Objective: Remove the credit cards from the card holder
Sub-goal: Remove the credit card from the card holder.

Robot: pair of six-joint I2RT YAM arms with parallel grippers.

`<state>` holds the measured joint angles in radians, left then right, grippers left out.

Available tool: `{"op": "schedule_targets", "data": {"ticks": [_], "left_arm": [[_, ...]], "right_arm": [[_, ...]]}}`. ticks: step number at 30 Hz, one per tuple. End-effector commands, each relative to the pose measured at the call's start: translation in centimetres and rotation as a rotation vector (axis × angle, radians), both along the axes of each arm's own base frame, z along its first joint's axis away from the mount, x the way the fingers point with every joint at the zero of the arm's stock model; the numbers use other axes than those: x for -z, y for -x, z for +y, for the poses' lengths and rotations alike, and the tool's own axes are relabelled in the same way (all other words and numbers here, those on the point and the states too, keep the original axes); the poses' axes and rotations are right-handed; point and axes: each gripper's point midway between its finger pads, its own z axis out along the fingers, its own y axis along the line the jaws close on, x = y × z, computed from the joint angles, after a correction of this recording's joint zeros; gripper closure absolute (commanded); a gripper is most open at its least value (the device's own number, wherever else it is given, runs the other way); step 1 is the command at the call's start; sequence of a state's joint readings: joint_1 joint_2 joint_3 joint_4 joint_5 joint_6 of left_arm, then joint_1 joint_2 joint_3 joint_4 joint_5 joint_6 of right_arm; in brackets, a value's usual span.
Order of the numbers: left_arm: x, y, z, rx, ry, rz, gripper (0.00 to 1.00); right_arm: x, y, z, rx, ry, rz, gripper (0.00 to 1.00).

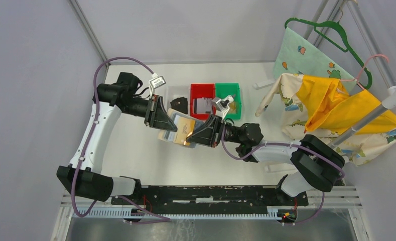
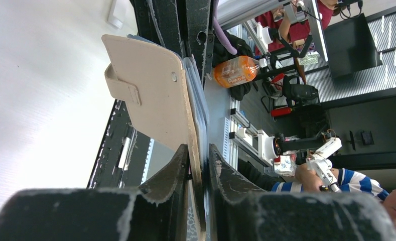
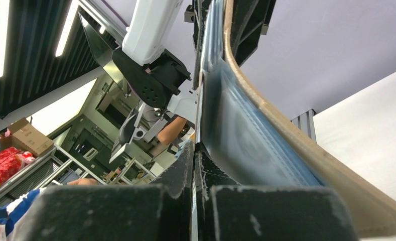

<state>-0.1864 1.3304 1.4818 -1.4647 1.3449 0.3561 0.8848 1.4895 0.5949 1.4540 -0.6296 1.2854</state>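
Left of centre in the overhead view, my left end effector (image 1: 160, 116) is clamped on one end of the small beige leather-like card holder (image 2: 150, 95), its snap tab (image 2: 123, 88) facing outward. The holder hangs in mid-frame above the white surface (image 1: 135, 155). A gold-tan plastic credit card (image 1: 184, 125) shows in the fanned strip of shiny clear plastic sleeves (image 3: 236, 135). Further right, my right end effector (image 3: 194, 163) is pressed fully together at the thin edge of that strip. I cannot tell whether a card or only sleeve film sits between its fingers, and that is the risk. If I pull with film pinched, the sleeve may stretch or tear, or the holder may be dragged out of my left grip and fall. If it is a card held by a sliver, it could slip and drop short of the red plastic bin (image 1: 202, 87) in the upper middle.
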Motion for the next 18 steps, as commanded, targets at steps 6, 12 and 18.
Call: {"op": "schedule_targets", "data": {"ticks": [6,12,18], "left_arm": [[-1.1,-0.3,0.0,0.004,0.022,-0.063,0.95],[-0.8,-0.4,0.2,-0.006,-0.008,-0.089,0.96],[-0.3,-1.3,0.5,-0.030,-0.064,-0.149,0.98]], "right_arm": [[-4.0,0.8,-0.7,-0.032,-0.109,-0.101,0.75],[-4.4,0.3,-0.4,-0.041,-0.110,-0.093,0.90],[-2.6,-0.1,-2.6,0.000,-0.097,-0.048,1.00]]}}
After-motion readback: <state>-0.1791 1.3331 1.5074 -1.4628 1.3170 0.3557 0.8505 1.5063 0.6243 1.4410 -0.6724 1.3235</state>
